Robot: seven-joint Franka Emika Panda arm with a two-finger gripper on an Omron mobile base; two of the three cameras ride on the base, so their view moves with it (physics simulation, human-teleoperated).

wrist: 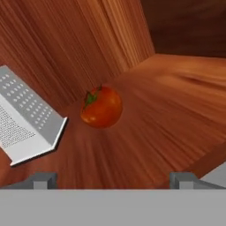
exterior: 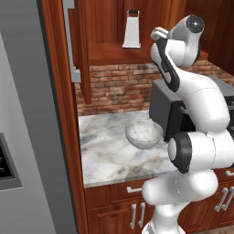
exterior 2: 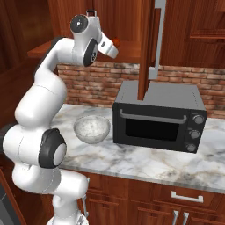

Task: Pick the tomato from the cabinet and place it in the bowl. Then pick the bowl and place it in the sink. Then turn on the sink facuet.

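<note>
Tomato: the tomato (wrist: 101, 107) sits on the cabinet shelf (wrist: 176, 97), ahead of the hand and between its two fingertips' lines, not touched by either; a sliver of it shows past the wrist in the right base view (exterior 2: 116, 42).
Hand: the hand (wrist: 114, 180) is spread wide with nothing between the tips, pointed into the open cabinet (exterior: 107, 27); the tomato lies beyond the tips, near but apart.
Arm: the arm (exterior: 201, 105) is raised from the base and bent up to shelf height.
Bowl: the bowl (exterior: 144, 133) stands upright on the marble bench (exterior: 103, 155), just left of the toaster oven; it looks empty.
Grater: a metal grater (wrist: 26, 117) stands on the same shelf just beside the tomato, apart from it; a careless closing could brush it, in my judgement.
Cabinet door: the door with its grey bar handle (exterior 2: 157, 39) hangs open above the toaster oven.
Back wall: red brick (exterior: 119, 89) runs behind the bench under the shelf.
Progress: early, by my reading: the reach into the cabinet is under way, the tomato is not yet gripped.
Left to do: grip and lift the tomato, drop it in the bowl, carry the bowl to the sink, then open the faucet.
</note>
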